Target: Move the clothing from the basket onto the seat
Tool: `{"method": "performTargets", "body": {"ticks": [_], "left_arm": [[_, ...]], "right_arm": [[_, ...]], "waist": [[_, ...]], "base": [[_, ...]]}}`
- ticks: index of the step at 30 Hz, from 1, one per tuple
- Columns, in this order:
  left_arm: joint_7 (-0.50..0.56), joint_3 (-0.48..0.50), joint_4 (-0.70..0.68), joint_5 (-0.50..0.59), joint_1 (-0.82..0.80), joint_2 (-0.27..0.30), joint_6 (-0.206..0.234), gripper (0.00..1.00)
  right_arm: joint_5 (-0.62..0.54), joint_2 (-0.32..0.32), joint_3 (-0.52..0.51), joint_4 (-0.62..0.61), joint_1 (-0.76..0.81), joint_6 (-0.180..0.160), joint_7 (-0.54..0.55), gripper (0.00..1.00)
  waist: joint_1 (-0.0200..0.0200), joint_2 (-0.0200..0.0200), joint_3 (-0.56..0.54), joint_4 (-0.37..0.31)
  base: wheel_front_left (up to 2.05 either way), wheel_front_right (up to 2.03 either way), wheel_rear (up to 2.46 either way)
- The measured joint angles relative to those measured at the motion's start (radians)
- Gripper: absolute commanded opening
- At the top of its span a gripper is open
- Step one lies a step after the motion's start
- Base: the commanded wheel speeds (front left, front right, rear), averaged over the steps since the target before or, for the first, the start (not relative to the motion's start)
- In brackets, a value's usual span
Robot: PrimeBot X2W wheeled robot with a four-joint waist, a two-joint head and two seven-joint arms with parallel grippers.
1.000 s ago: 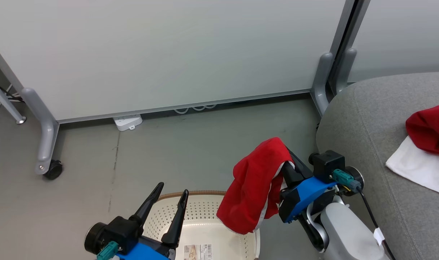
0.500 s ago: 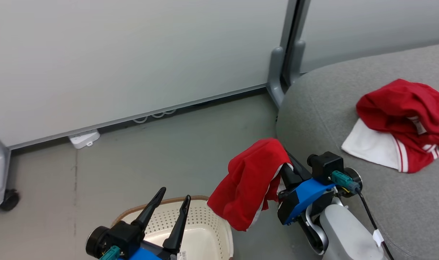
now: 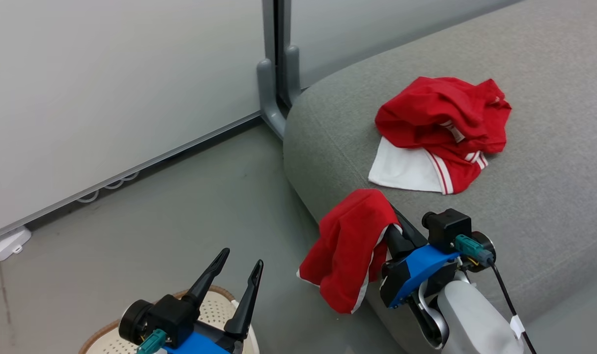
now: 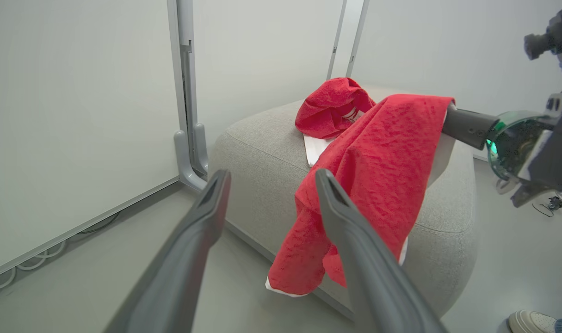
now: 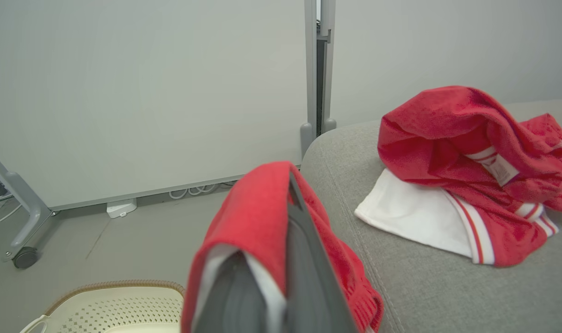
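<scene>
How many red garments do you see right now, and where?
2. A crumpled garment lies on the seat; a hanging garment is held by the right gripper at the seat's edge. Most of the basket is out of view, so more may be hidden.

We see bright, even, diffuse light, seemingly from above, with faint soft shadows on the floor point(image 3: 180, 206). In the left wrist view the left hand point(image 4: 271, 175) looms close and blurred, and the wide lens tilts the partition posts point(image 4: 182, 92).
</scene>
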Motion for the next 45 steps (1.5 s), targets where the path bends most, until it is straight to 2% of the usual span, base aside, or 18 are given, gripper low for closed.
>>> {"method": "performTargets", "body": {"ticks": [5,10,16,21,26,34,40,45], "left_arm": [[0.0,-0.007,0.002,0.0,-0.006,0.003,0.0,1.0],[0.0,-0.009,0.004,0.0,-0.014,0.012,0.0,1.0],[0.0,-0.019,0.006,-0.002,-0.03,0.015,0.0,1.0],[0.0,-0.035,0.008,-0.006,-0.047,0.022,0.0,1.0],[0.0,-0.043,-0.002,-0.002,-0.076,0.042,0.0,1.0],[0.0,-0.085,-0.041,0.016,-0.176,0.107,0.0,1.0],[0.0,-0.13,-0.084,0.026,-0.285,0.158,0.0,1.0],[0.0,-0.178,-0.118,0.027,-0.373,0.186,0.0,1.0]], "right_arm": [[0.002,0.001,-0.004,0.003,0.009,0.0,-0.005,0.0],[0.007,0.002,-0.003,0.004,0.009,0.0,-0.011,0.0],[0.013,0.002,-0.02,0.004,0.009,0.0,-0.015,0.0],[0.019,-0.01,-0.081,0.001,-0.028,0.0,0.006,0.0],[0.0,-0.069,-0.172,-0.032,-0.125,0.0,0.073,0.0],[-0.019,-0.157,-0.41,-0.105,-0.342,0.0,0.188,0.0],[-0.059,-0.292,-0.555,-0.128,-0.495,0.0,0.262,0.0],[-0.079,-0.384,-0.695,-0.144,-0.591,0.0,0.278,0.0]], "waist": [[0.0,0.0,0.009,-0.063],[0.0,0.0,0.024,-0.096],[0.0,0.0,0.039,-0.091],[0.0,0.0,0.058,-0.074],[0.0,0.0,0.101,-0.057],[0.0001,0.0,0.232,-0.024],[0.0002,0.0,0.362,0.013],[0.0002,0.0,0.467,0.056]], "base": [[0.0,0.0,0.0],[0.0,0.0,0.0],[0.0,0.0,0.0],[0.0,0.0,0.0],[0.0,0.0,0.0],[0.0,0.0,0.0],[0.0,0.0,0.0],[0.0,0.0,0.0]]}}
